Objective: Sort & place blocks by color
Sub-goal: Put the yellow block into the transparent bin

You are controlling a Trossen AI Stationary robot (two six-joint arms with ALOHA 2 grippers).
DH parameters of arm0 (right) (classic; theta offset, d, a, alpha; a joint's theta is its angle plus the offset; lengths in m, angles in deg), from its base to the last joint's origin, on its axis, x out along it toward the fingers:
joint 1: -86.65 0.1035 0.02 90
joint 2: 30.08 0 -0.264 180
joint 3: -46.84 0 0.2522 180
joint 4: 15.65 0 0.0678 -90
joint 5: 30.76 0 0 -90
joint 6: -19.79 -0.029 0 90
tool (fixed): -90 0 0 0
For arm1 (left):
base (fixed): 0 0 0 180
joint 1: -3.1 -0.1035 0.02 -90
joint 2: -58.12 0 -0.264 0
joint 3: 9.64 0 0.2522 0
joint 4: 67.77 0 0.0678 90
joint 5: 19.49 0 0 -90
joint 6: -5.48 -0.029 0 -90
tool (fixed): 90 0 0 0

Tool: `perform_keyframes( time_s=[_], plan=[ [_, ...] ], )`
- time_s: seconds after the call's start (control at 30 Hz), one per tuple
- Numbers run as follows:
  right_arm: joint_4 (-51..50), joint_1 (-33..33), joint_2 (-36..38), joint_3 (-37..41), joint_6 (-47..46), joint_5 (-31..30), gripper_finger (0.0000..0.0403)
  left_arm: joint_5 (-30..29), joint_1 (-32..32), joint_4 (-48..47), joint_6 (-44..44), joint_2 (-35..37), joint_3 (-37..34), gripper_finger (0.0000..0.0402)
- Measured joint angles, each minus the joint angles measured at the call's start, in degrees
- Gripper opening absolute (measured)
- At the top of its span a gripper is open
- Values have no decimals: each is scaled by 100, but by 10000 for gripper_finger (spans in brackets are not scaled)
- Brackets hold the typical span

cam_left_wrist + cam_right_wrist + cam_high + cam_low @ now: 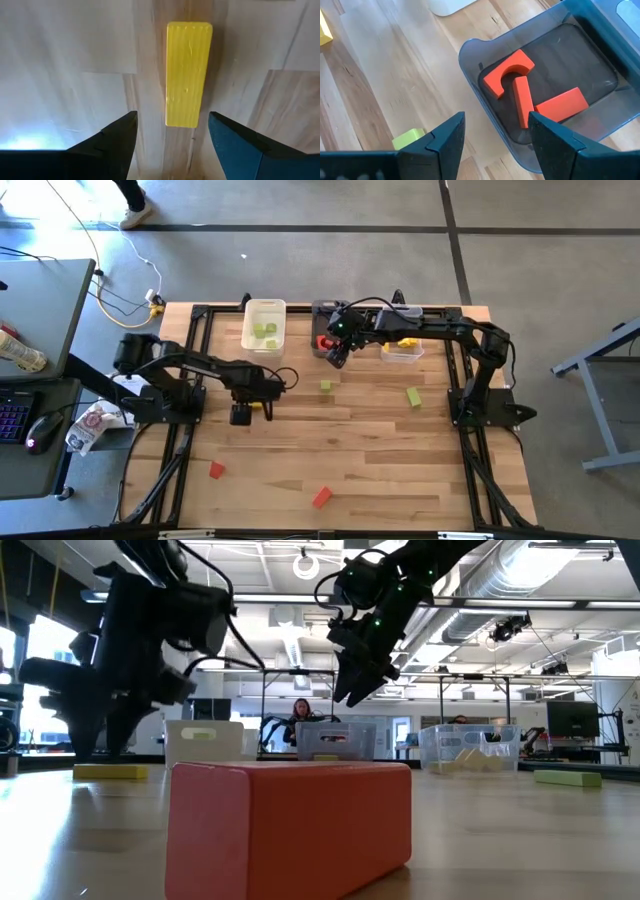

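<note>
We inspect the table (350,450) first: a wooden top with three bins along its far edge. The white bin (264,325) holds green blocks (265,331), the dark grey bin (545,95) holds three red blocks (520,95), one of them arched, and the clear bin (402,348) holds yellow pieces.

Loose blocks remain on the wood: two green blocks (326,386) in the middle area, two red blocks (321,497) well apart toward the near edge, and a yellow bar (188,74) under the left arm.

The right gripper (336,355) hangs above the near rim of the dark grey bin, fingers apart and carrying nothing; we judge a red piece delivered there.

The left gripper (172,135) stands over the yellow bar, fingers spread and empty. In the left wrist view the bar lies between the two fingers, with only its near end reaching the gap, and the bar's long axis running away from the wrist.

We judge the step in hand to be the pick of this yellow bar. To do it well, we recommend advancing the gripper along the bar until the fingers flank its middle, descending squarely, and closing across the narrow width. A grip on the end alone may let the bar pivot. The destination should be the clear bin, across the right arm's reach, so that arm should clear first.
</note>
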Motion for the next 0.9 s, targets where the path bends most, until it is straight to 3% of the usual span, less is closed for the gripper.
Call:
perform_keyframes(
  time_s=[0.53, 0.9],
  plan=[
    [-388, 2, 13, 0, 2, 20, 204, 37, 28, 293, -40, -551, 0, 220],
    [-762, 363, 442, 0, -78, 3, 204, 82, 30, 444, -367, -500, 6, 78]
  ],
)
